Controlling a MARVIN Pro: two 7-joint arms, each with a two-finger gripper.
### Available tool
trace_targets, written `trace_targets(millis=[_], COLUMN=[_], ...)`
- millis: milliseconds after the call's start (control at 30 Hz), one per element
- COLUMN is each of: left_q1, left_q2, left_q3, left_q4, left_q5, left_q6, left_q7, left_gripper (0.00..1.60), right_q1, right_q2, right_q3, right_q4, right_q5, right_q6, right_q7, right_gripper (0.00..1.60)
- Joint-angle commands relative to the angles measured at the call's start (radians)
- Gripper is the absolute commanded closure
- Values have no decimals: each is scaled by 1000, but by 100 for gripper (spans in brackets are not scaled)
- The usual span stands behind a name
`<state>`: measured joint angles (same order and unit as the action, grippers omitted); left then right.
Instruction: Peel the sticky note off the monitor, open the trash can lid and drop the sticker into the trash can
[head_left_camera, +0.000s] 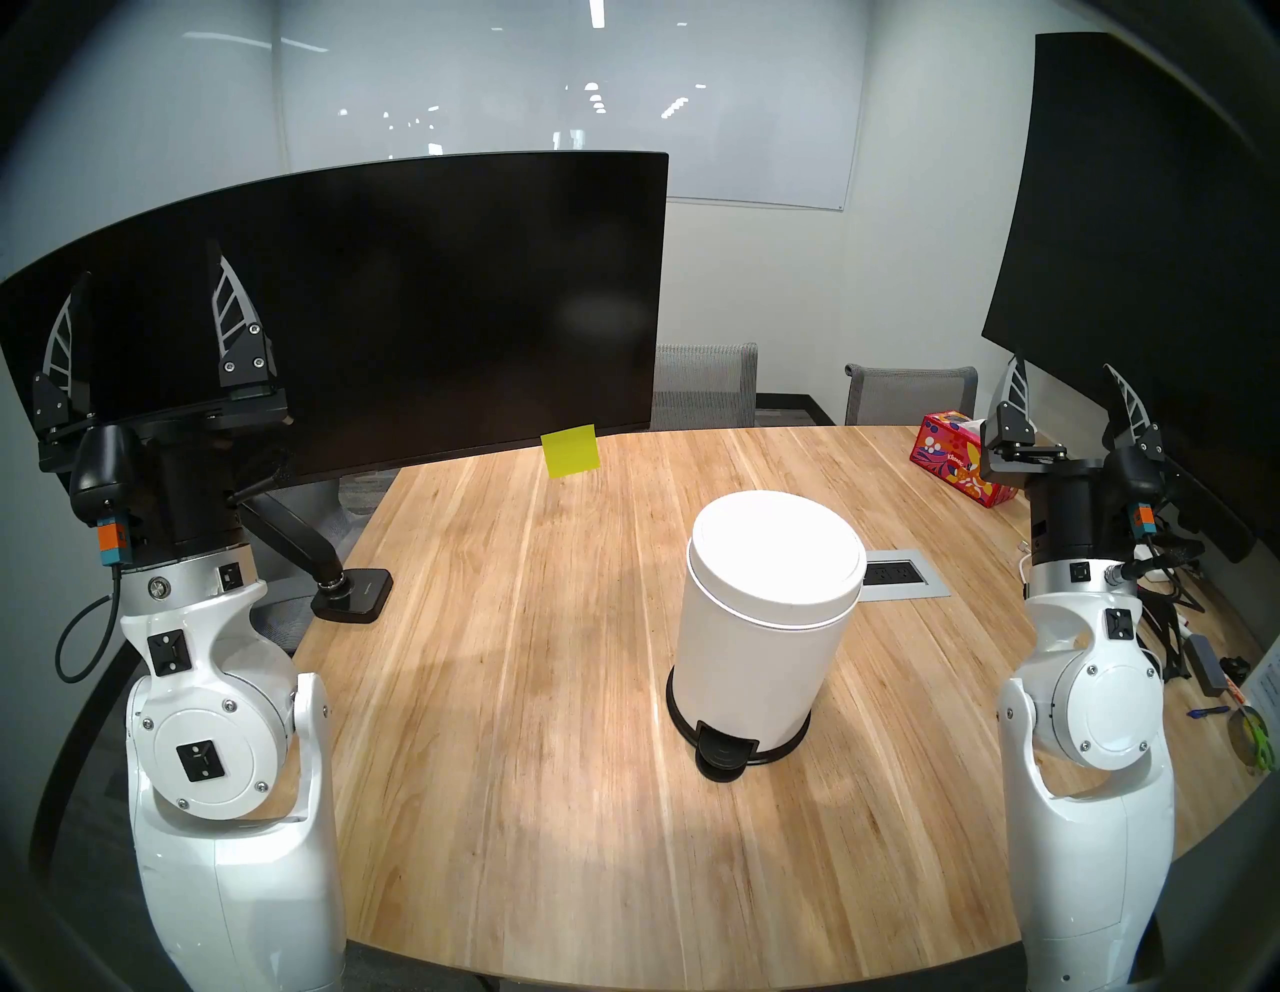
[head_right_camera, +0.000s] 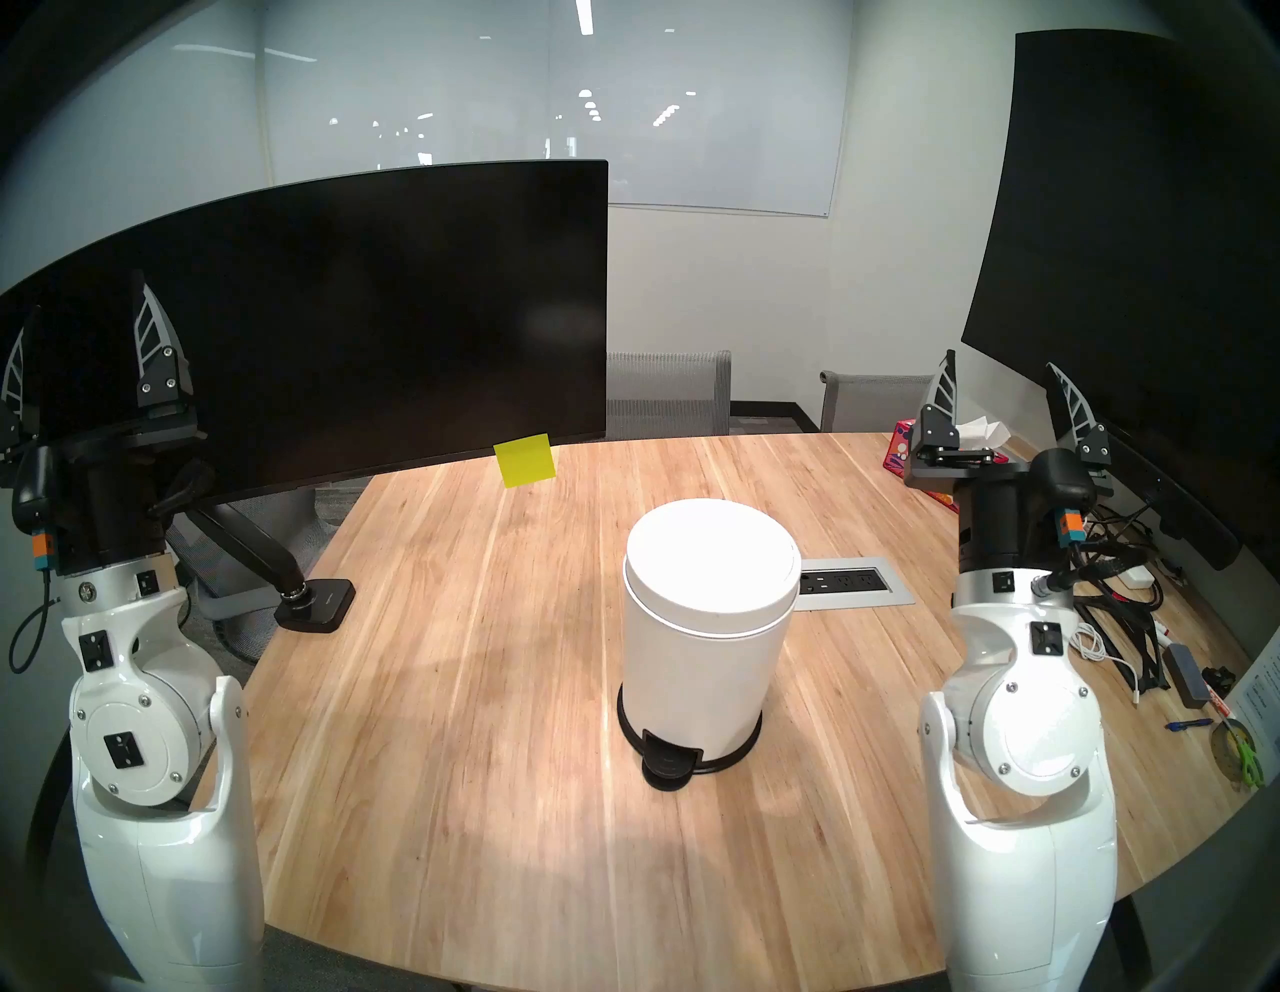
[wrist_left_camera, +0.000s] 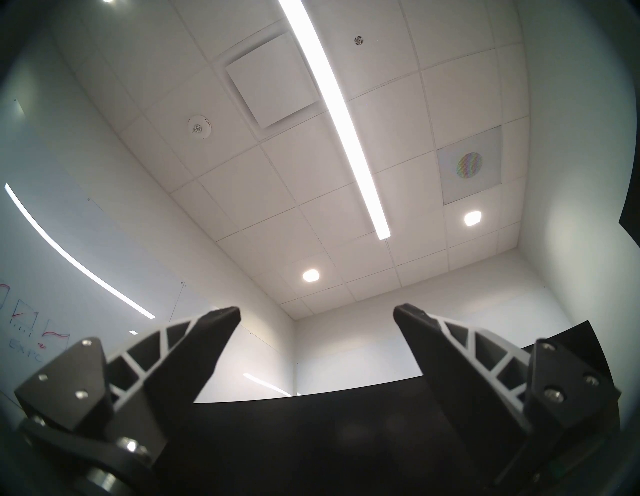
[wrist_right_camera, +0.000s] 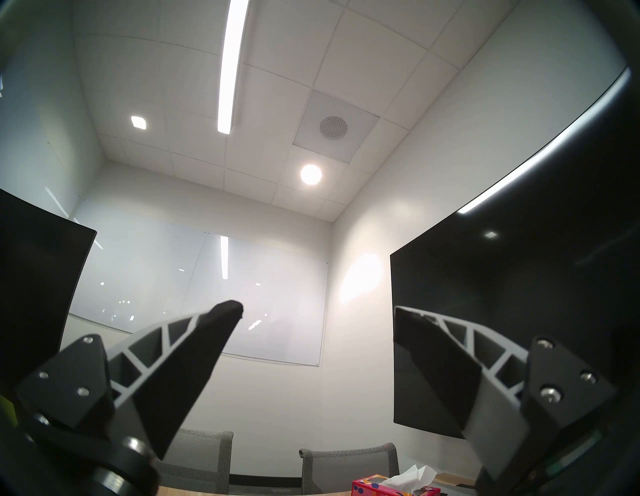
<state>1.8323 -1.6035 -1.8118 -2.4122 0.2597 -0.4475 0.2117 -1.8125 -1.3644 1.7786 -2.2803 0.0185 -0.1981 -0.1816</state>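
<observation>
The wide curved black monitor (head_left_camera: 415, 312) stands at the table's back left on a jointed arm. The yellow-green sticker (head_left_camera: 570, 450) hangs from its lower right bezel edge and also shows in the right head view (head_right_camera: 524, 460). The white trash can (head_left_camera: 748, 665) stands mid-table, its lid (head_left_camera: 776, 554) shut and the pedal facing me. My left gripper (head_left_camera: 149, 267) is open, points up in front of the monitor's left part, and is empty. My right gripper (head_left_camera: 1063, 365) is open and empty, and points up at the table's right side. Both wrist views show ceiling and walls.
A second large dark screen (head_left_camera: 1143, 242) stands close behind my right gripper. A tissue box (head_left_camera: 959, 464), a power outlet panel (head_left_camera: 900, 573) and cables and clutter (head_left_camera: 1177, 623) lie at the right. The monitor arm's base (head_left_camera: 353, 589) sits at the left edge, with chairs (head_left_camera: 706, 384) behind the table.
</observation>
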Motion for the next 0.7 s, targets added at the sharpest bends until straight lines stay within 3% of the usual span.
trace_targets(millis=[0,667], left_q1=[-2,-2], left_q2=[0,2], left_q3=[0,1], left_q4=[-12,-11], left_q5=[0,0], left_q6=[0,0], left_q7=[1,3], left_gripper=[0,0], right_q1=[2,2], right_q2=[1,0], right_q3=[0,0], right_q4=[-16,-16], right_q5=[0,0], right_q6=[-1,-1], right_q7=[1,2], right_gripper=[0,0])
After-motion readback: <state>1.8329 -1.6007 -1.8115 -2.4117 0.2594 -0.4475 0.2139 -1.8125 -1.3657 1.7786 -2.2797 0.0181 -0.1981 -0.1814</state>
